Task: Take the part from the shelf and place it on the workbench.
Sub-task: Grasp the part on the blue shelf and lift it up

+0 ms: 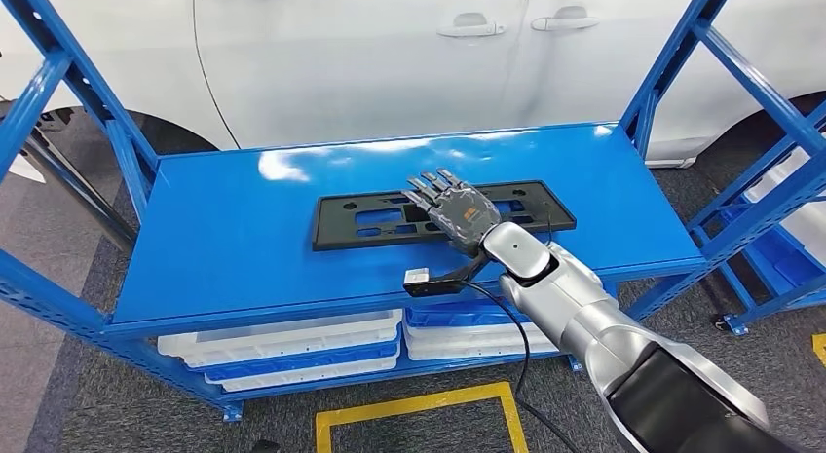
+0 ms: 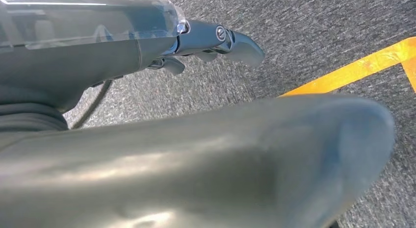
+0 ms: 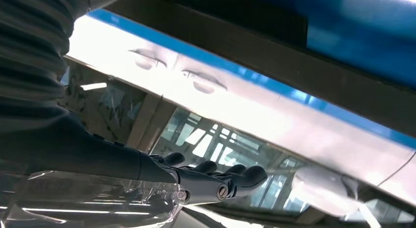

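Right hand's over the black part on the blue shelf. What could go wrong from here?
1. The black part lies flat on the blue shelf, so the right hand may struggle to get fingers under an edge and just push it around.
2. The part is long and the hand sits right of its middle; lifted there, it may tilt or slip.
3. The black cable trails from the wrist over the shelf's front edge and might snag.
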Robot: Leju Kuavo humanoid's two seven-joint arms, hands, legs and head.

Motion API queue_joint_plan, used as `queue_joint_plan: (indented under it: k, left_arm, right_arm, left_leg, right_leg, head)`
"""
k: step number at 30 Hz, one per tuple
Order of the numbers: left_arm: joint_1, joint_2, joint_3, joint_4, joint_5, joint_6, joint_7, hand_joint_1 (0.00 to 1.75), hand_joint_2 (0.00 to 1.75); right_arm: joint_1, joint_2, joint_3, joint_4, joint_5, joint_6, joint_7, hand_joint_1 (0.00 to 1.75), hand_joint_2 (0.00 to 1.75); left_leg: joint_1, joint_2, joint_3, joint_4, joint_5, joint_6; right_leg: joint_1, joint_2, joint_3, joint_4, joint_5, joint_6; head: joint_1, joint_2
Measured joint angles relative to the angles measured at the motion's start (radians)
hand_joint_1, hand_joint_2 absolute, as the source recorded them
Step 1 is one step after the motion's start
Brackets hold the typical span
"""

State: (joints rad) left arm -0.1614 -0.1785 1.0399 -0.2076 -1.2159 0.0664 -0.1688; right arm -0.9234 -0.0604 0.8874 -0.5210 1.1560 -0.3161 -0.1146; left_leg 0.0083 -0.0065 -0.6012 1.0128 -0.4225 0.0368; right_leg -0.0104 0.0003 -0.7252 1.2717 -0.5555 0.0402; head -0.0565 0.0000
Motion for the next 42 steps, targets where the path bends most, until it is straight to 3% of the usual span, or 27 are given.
queue_joint_plan:
  k: [1, 2, 4, 6, 8, 11, 12, 14, 16, 17, 18, 19, 21, 26, 28, 30, 31, 32, 33, 35, 36, 37, 40, 42]
  left_arm:
    - [0.000, 0.000, 0.000, 0.000, 0.000, 0.000, -0.001, 0.00, 0.00]
    - [0.001, 0.000, 0.000, 0.000, 0.000, 0.000, -0.001, 0.00, 0.00]
    - [0.000, 0.000, 0.000, 0.000, 0.000, -0.001, -0.003, 0.00, 0.00]
    - [-0.001, -0.001, 0.000, 0.000, 0.001, -0.002, -0.004, 0.00, 0.00]
    - [-0.002, -0.001, 0.000, 0.000, 0.002, -0.002, -0.004, 0.00, 0.00]
    - [-0.003, -0.001, 0.000, 0.000, 0.002, -0.001, -0.004, 0.00, 0.00]
    - [-0.003, 0.000, 0.000, 0.000, 0.002, -0.001, -0.004, 0.00, 0.00]
    - [-0.003, 0.000, 0.000, 0.000, 0.002, -0.001, -0.004, 0.00, 0.00]
    - [-0.003, 0.000, 0.000, 0.000, 0.002, -0.001, -0.004, 0.00, 0.00]
    - [-0.002, 0.001, 0.000, 0.000, 0.002, -0.001, -0.004, 0.00, 0.00]
    - [-0.002, 0.001, 0.000, 0.000, 0.002, -0.001, -0.004, 0.00, 0.00]
    - [-0.002, 0.001, 0.000, 0.000, 0.002, 0.000, -0.004, 0.00, 0.00]
    - [-0.004, 0.002, 0.000, 0.000, 0.002, 0.000, -0.004, 0.00, 0.00]
    - [-0.005, 0.003, 0.000, 0.000, 0.002, 0.000, -0.004, 0.00, 0.00]
    - [-0.007, 0.003, 0.000, 0.000, 0.003, -0.001, -0.004, 0.00, 0.00]
    - [-0.007, 0.003, 0.000, 0.000, 0.004, -0.002, -0.004, 0.00, 0.00]
    - [-0.007, 0.003, 0.000, 0.000, 0.006, -0.002, -0.004, 0.00, 0.00]
    - [-0.006, 0.003, 0.001, 0.000, 0.008, -0.002, -0.004, 0.00, 0.00]
    - [-0.006, 0.003, 0.001, 0.000, 0.010, -0.002, -0.004, 0.00, 0.00]
    - [-0.006, 0.002, 0.001, 0.001, 0.013, -0.001, -0.004, 0.00, 0.00]
    - [-0.006, 0.002, 0.001, 0.001, 0.013, -0.001, -0.004, 0.00, 0.00]
    - [-0.007, 0.002, 0.001, 0.001, 0.014, 0.000, -0.004, 0.00, 0.00]
    - [-0.007, 0.002, 0.001, 0.001, 0.015, 0.001, -0.004, 0.00, 0.00]
    - [-0.006, 0.002, 0.001, 0.001, 0.015, 0.001, -0.004, 0.00, 0.00]
  right_arm:
    - [0.001, 0.000, 0.000, 0.009, 0.003, 0.001, 0.003, 1.74, 1.75]
    - [0.001, 0.000, 0.000, 0.018, 0.007, 0.003, 0.007, 1.74, 1.75]
    - [-0.005, 0.000, 0.000, 0.032, 0.017, 0.012, 0.016, 1.75, 1.75]
    - [-0.013, 0.001, 0.000, 0.042, 0.025, 0.020, 0.019, 1.75, 1.75]
    - [-0.017, 0.002, 0.000, 0.051, 0.031, 0.023, 0.019, 1.75, 1.75]
    - [-0.021, 0.004, -0.001, 0.060, 0.035, 0.031, 0.019, 1.75, 1.75]
    - [-0.025, 0.005, -0.001, 0.063, 0.036, 0.033, 0.018, 1.75, 1.75]
    - [-0.030, 0.008, -0.001, 0.068, 0.037, 0.036, 0.016, 1.75, 1.75]
    - [-0.029, 0.009, -0.001, 0.074, 0.040, 0.037, 0.013, 1.75, 1.75]
    - [-0.028, 0.009, -0.001, 0.077, 0.041, 0.037, 0.013, 1.73, 1.75]
    - [-0.028, 0.009, -0.001, 0.079, 0.042, 0.037, 0.012, 1.73, 1.75]
    - [-0.029, 0.009, -0.001, 0.081, 0.043, 0.037, 0.012, 1.72, 1.75]
    - [-0.032, 0.009, -0.001, 0.084, 0.044, 0.036, 0.013, 1.71, 1.75]
    - [-0.034, 0.008, -0.008, 0.088, 0.019, 0.035, -0.008, 1.74, 1.75]
    - [-0.032, 0.007, -0.026, 0.089, -0.032, 0.038, -0.050, 1.75, 1.75]
    - [-0.025, 0.007, -0.055, 0.087, -0.098, 0.046, -0.106, 1.75, 1.75]
    - [-0.020, 0.006, -0.072, 0.083, -0.132, 0.051, -0.135, 1.75, 1.75]
    - [-0.017, 0.006, -0.090, 0.076, -0.168, 0.057, -0.164, 1.75, 1.75]
    - [-0.015, 0.004, -0.112, 0.063, -0.207, 0.065, -0.194, 1.75, 1.75]
    - [-0.016, -0.002, -0.161, 0.024, -0.285, 0.085, -0.246, 1.75, 1.75]
    - [-0.019, -0.005, -0.186, 0.001, -0.318, 0.096, -0.267, 1.75, 1.75]
    - [-0.021, -0.007, -0.209, -0.020, -0.342, 0.104, -0.281, 1.75, 1.75]
    - [-0.023, -0.012, -0.254, -0.066, -0.369, 0.116, -0.298, 1.75, 1.75]
    - [-0.023, -0.015, -0.268, -0.086, -0.371, 0.119, -0.300, 1.75, 1.75]
  left_leg:
    - [-0.001, -0.001, 0.000, 0.001, -0.001, 0.001]
    - [-0.001, -0.002, 0.000, 0.002, -0.001, 0.001]
    - [-0.003, -0.003, 0.002, 0.003, -0.003, 0.000]
    - [-0.007, -0.003, 0.000, 0.004, -0.005, -0.005]
    - [-0.009, -0.002, -0.002, 0.004, -0.006, -0.014]
    - [-0.009, -0.001, -0.008, 0.022, -0.024, -0.029]
    - [-0.008, -0.001, -0.023, 0.059, -0.047, -0.034]
    - [-0.003, 0.000, -0.079, 0.182, -0.108, -0.043]
    - [0.002, 0.000, -0.126, 0.275, -0.133, -0.051]
    - [0.006, 0.000, -0.126, 0.270, -0.117, -0.055]
    - [0.009, 0.001, -0.107, 0.227, -0.085, -0.058]
    - [0.013, 0.001, -0.078, 0.160, -0.048, -0.060]
    - [0.014, 0.001, -0.025, 0.050, -0.009, -0.056]
    - [0.011, 0.000, -0.012, 0.020, -0.008, -0.022]
    - [0.012, 0.001, -0.011, 0.017, -0.006, -0.013]
    - [0.011, 0.001, -0.012, 0.017, -0.006, -0.009]
    - [0.010, 0.001, -0.012, 0.017, -0.006, -0.008]
    - [0.010, 0.000, -0.011, 0.017, -0.007, -0.008]
    - [0.010, -0.001, -0.011, 0.018, -0.007, -0.008]
    - [0.009, -0.002, -0.010, 0.018, -0.008, -0.010]
    - [0.007, -0.002, -0.011, 0.019, -0.009, -0.013]
    - [0.006, -0.002, -0.012, 0.019, -0.009, -0.017]
    - [0.005, -0.001, -0.013, 0.016, -0.010, -0.033]
    - [0.005, -0.001, -0.025, 0.048, -0.036, -0.042]
  right_leg:
    - [0.000, 0.000, -0.013, 0.023, 0.002, -0.001]
    - [0.000, 0.000, -0.007, 0.006, 0.023, -0.003]
    - [0.003, 0.000, 0.049, -0.119, 0.093, -0.015]
    - [0.010, -0.001, 0.099, -0.231, 0.132, -0.027]
    - [0.015, -0.002, 0.110, -0.260, 0.133, -0.033]
    - [0.007, -0.003, 0.119, -0.275, 0.140, -0.045]
    - [0.004, -0.004, 0.122, -0.280, 0.142, -0.049]
    - [0.004, -0.004, 0.124, -0.281, 0.142, -0.055]
    - [0.004, -0.004, 0.124, -0.279, 0.139, -0.055]
    - [0.003, -0.003, 0.125, -0.277, 0.138, -0.053]
    - [0.001, -0.002, 0.125, -0.273, 0.135, -0.050]
    - [0.000, -0.001, 0.125, -0.268, 0.130, -0.046]
    - [0.001, 0.002, 0.122, -0.256, 0.123, -0.034]
    - [-0.001, 0.001, 0.111, -0.234, 0.106, -0.007]
    - [-0.003, 0.001, 0.072, -0.149, 0.056, 0.001]
    - [-0.003, 0.001, 0.008, -0.015, -0.001, 0.005]
    - [-0.003, 0.001, -0.014, 0.029, -0.010, 0.005]
    - [-0.003, 0.001, -0.018, 0.034, 0.001, 0.004]
    - [-0.003, 0.001, -0.003, -0.002, 0.029, 0.001]
    - [0.000, 0.001, 0.060, -0.139, 0.099, -0.010]
    - [0.002, 0.001, 0.086, -0.198, 0.119, -0.016]
    - [0.006, 0.001, 0.101, -0.234, 0.128, -0.020]
    - [0.007, 0.000, 0.109, -0.255, 0.127, -0.030]
    - [0.002, -0.001, 0.114, -0.264, 0.132, -0.041]
  head:
    - [0.000, 0.000]
    - [0.000, 0.000]
    - [0.000, 0.000]
    - [0.000, 0.000]
    - [0.000, 0.000]
    - [0.000, 0.000]
    - [0.000, 0.000]
    - [0.000, 0.000]
    - [0.000, 0.000]
    - [0.000, 0.000]
    - [0.000, 0.000]
    - [0.000, 0.000]
    - [0.000, 0.000]
    - [0.000, 0.000]
    - [0.000, 0.000]
    - [0.000, 0.000]
    - [0.000, 0.000]
    - [0.000, 0.000]
    - [0.000, 0.000]
    - [0.000, 0.000]
    - [0.000, 0.000]
    - [0.000, 0.000]
    - [0.000, 0.000]
    - [0.000, 0.000]
